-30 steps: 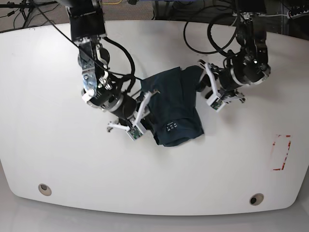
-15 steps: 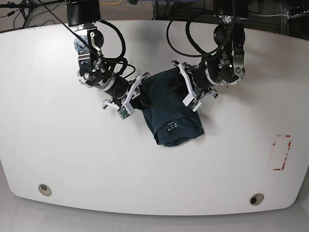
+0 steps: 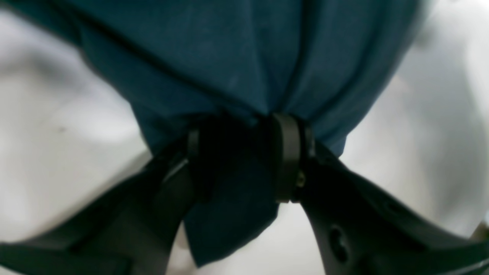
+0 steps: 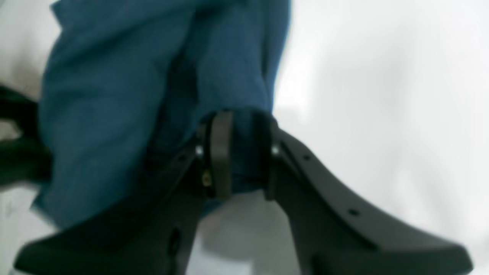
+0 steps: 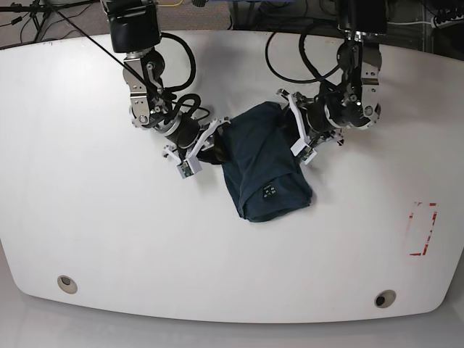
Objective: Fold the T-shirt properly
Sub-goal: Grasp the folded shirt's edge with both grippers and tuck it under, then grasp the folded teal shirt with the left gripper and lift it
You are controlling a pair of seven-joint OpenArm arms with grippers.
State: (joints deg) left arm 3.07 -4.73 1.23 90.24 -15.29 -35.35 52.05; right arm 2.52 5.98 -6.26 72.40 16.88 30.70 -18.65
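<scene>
My left tool (image 3: 244,156) clamps a bunch of the shirt (image 5: 264,163). My right tool (image 4: 238,152) grips its other edge, shirt folded on the tabletop (image 5: 87,217).

A folded dark T-shirt (image 5: 264,163) lies at the centre of a white counter (image 5: 94,239). The left claw (image 5: 206,145) meets its left edge while the right claw (image 5: 299,134) presses at its upper right edge. A red marking (image 5: 423,228) sits at the frame's right.
</scene>
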